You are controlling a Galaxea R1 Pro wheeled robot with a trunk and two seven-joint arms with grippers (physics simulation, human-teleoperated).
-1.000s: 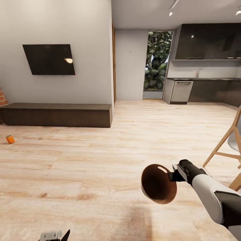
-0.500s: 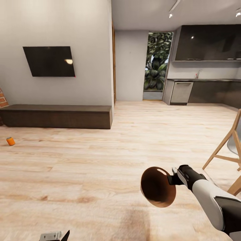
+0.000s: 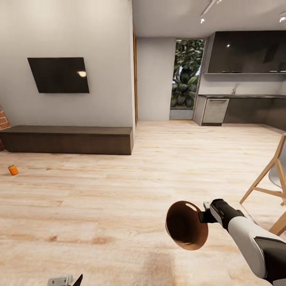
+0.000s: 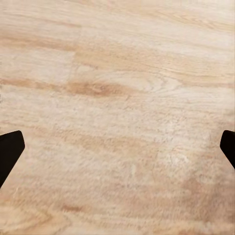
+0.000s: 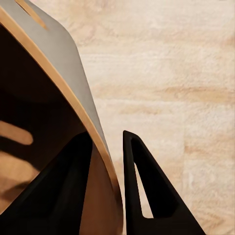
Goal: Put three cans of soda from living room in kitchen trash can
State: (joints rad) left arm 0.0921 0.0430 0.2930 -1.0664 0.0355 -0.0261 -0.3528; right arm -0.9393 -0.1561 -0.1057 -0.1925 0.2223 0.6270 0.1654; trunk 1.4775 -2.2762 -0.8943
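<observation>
tash can point(image 3: 186, 230) rim — inside right tool point(image 5: 108, 171)

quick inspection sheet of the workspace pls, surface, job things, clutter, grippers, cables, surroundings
surface: light wood plank floor, bare where the robot stands
job's things: trash can held off the floor, tipped, brown inside facing the head camera; one orange soda can on the floor far left
clutter: nothing seen
grippers: right gripper clamped over the can's rim; left gripper open over bare floor
cables: nothing seen
surroundings: wall TV, low dark bench, wooden chair, kitchen counter
</observation>
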